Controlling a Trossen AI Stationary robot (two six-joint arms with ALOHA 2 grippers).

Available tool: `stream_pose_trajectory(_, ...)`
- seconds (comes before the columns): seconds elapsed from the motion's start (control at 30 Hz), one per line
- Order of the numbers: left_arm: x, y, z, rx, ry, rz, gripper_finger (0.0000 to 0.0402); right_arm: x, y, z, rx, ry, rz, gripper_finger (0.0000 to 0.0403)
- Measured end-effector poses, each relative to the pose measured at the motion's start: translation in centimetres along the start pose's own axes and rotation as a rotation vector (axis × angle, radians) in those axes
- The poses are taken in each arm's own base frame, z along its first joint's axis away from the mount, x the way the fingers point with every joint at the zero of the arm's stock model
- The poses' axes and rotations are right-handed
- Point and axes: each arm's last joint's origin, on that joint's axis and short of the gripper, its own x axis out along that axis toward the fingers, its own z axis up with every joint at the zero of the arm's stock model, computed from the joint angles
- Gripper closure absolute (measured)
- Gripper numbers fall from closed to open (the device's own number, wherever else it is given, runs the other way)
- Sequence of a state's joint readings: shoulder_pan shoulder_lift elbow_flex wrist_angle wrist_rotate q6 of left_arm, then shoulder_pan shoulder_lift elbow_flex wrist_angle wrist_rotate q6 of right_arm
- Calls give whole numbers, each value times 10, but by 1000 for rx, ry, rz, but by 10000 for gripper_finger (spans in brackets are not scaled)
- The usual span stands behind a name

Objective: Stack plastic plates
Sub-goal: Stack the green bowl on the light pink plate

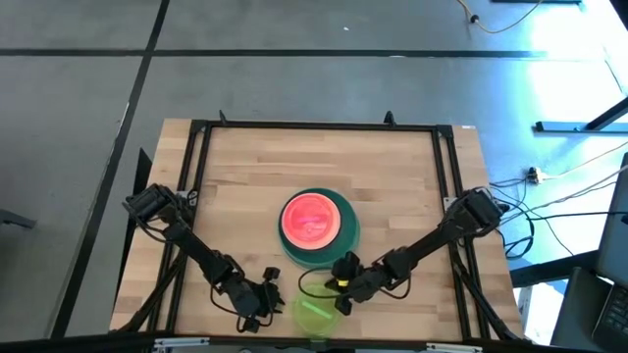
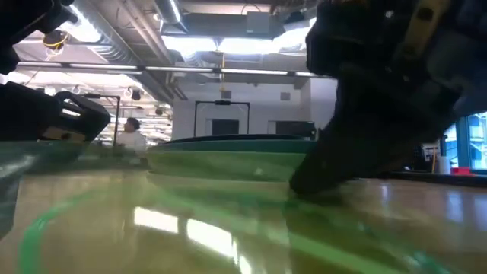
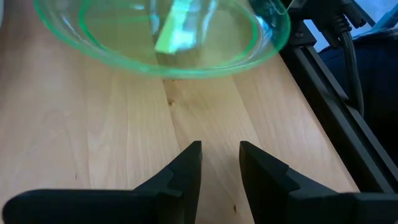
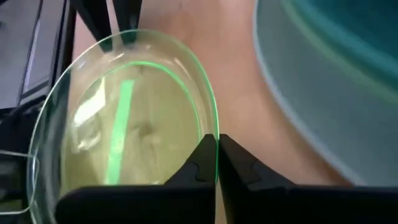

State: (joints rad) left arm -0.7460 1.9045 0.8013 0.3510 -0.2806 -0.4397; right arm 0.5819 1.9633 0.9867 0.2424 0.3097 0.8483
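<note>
A small translucent lime plate [image 1: 316, 300] is at the table's front edge, just in front of a stack of plates [image 1: 314, 226]. The stack has a pink-red plate [image 1: 309, 218] on top and teal and green rims below it. My right gripper [image 1: 341, 287] is shut on the lime plate's rim, which also shows in the right wrist view [image 4: 124, 118]. My left gripper [image 1: 267, 300] is open and empty to the left of the lime plate, its fingers [image 3: 221, 163] pointing at the plate [image 3: 161, 37] a short way off. The other plates are in view in the stack. My right gripper pinches the lime plate's rim [image 4: 213, 124] between its two fingers [image 4: 193, 167], on the side of the plate nearest the stack. It comes slanting down from the table's right. Whether the plate is clear of the table, I cannot tell.
The black frame rail [image 3: 336, 112] runs along the table's front edge close to both grippers. The stack's wide rim [image 4: 323, 74] lies just beyond my right gripper. Bare wood [image 1: 245, 167] lies behind and to the left of the stack.
</note>
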Motion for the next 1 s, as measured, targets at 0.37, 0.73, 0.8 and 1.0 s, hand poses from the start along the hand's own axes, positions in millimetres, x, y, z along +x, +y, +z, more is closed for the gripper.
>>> stream_pose_trajectory(0.37, -1, -1, -1, 2, 4, -5, 298, -37, 10, 31, -82, -92, -7, 402)
stream_pose_trajectory(0.73, -1, -1, -1, 2, 4, -8, 298, -85, 3, 79, -178, -240, -87, 403)
stream_pose_trajectory(0.8, -1, -2, -1, 2, 4, -8, 298, -91, -3, 92, -184, -274, -100, 403)
stream_pose_trajectory(1.0, -1, -2, -1, 2, 4, -8, 298, -101, -29, 126, -207, -349, -177, 403)
